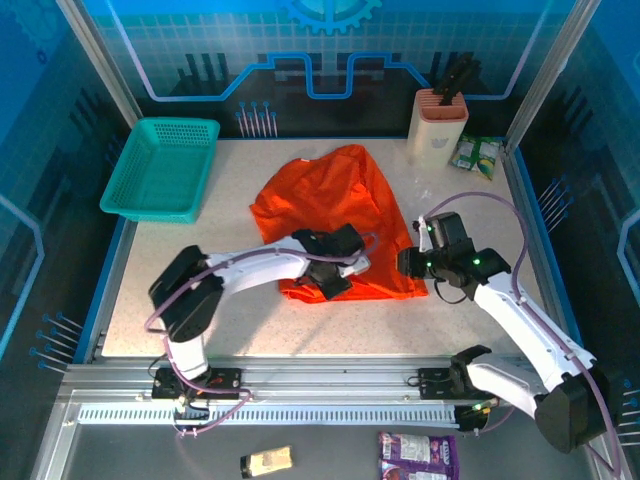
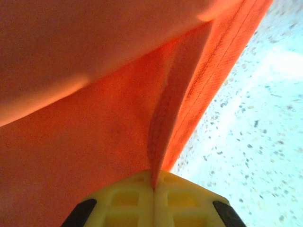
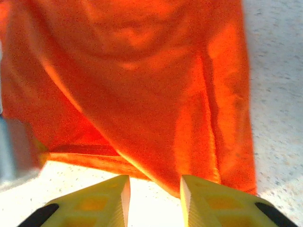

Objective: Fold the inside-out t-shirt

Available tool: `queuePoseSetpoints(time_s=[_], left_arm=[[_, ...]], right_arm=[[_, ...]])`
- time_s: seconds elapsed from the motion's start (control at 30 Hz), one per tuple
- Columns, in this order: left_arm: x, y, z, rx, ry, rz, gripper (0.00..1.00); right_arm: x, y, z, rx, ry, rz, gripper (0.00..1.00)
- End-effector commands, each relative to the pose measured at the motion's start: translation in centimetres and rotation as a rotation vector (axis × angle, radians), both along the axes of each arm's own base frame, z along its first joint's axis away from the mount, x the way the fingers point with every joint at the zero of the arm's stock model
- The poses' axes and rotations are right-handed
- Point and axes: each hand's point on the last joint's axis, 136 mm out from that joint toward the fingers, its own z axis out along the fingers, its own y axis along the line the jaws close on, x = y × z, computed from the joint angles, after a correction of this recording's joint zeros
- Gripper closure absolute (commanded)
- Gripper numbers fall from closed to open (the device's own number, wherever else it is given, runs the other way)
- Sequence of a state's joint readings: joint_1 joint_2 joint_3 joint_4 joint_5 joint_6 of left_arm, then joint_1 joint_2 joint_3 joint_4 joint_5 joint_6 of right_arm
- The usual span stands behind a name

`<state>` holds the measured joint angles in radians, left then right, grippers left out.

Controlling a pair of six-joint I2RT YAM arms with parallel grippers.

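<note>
Item: t-shirt (image 1: 335, 215), count one. Bright orange, plain and rumpled, it lies on the middle of the table (image 1: 220, 320), a little right of centre. It spreads from the far middle to a near edge that sits between the two arms' tips.

Item: left end effector (image 1: 335, 280), count one. It rests over the shirt's near edge. In the left wrist view its yellow fingers (image 2: 132, 198) are pressed together, and a raised fold of orange cloth (image 2: 94, 142) is pinched in the seam between them. Speckled table surface (image 2: 255, 132) shows to the right.

Item: right end effector (image 1: 410, 265), count one. It sits at the shirt's near right corner. In the right wrist view its two yellow fingers (image 3: 208, 198) stand apart. The hem of the shirt (image 3: 142, 85) hangs just at the mouth of the gap and is not clamped.

Item: basket (image 1: 160, 170), count one. Teal mesh, at the far left corner of the table, well apart from the shirt.

Item: holder (image 1: 438, 125), count one. Beige and upright at the far right, with dark handles sticking out of its top.

Item: green packet (image 1: 475, 155), count one. It lies just beside the holder.

Item: packets below the near rail (image 1: 300, 380), count two. One is pale (image 1: 266, 460) and one is purple (image 1: 418, 455).
</note>
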<state>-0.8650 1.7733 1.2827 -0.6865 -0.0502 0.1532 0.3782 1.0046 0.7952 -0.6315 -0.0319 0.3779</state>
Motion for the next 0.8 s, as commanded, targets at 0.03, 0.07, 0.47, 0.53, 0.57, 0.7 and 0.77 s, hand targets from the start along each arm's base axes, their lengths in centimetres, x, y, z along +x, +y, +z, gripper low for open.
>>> queuePoseSetpoints(time_s=[0.03, 0.07, 0.47, 0.53, 0.57, 0.7, 0.77], left_arm=[[-0.6, 0.3, 3.7, -0.204, 0.059, 0.038, 1.00], [-0.6, 0.7, 4.2, -0.220, 0.062, 0.046, 1.00], [-0.5, 3.4, 7.1, -0.298, 0.046, 0.113, 1.00], [-0.6, 3.7, 7.2, -0.297, 0.043, 0.119, 1.00], [-0.6, 3.9, 7.2, -0.297, 0.040, 0.124, 1.00], [-0.6, 4.6, 7.4, -0.290, 0.022, 0.145, 1.00], [-0.6, 4.8, 7.6, -0.293, 0.014, 0.149, 1.00]], right_arm=[[-0.7, 3.8, 0.7, -0.008, -0.186, 0.331, 0.67], [-0.9, 4.5, 0.7, -0.022, -0.221, 0.393, 0.66], [-2.8, 13.2, -2.8, -0.258, -0.462, 0.951, 0.55], [-2.0, 13.5, -3.3, -0.274, -0.462, 0.946, 0.56], [-1.8, 13.7, -3.5, -0.278, -0.460, 0.954, 0.56], [-2.1, 13.6, -4.4, -0.294, -0.425, 0.993, 0.61], [-2.2, 13.1, -4.4, -0.300, -0.415, 0.988, 0.66]])
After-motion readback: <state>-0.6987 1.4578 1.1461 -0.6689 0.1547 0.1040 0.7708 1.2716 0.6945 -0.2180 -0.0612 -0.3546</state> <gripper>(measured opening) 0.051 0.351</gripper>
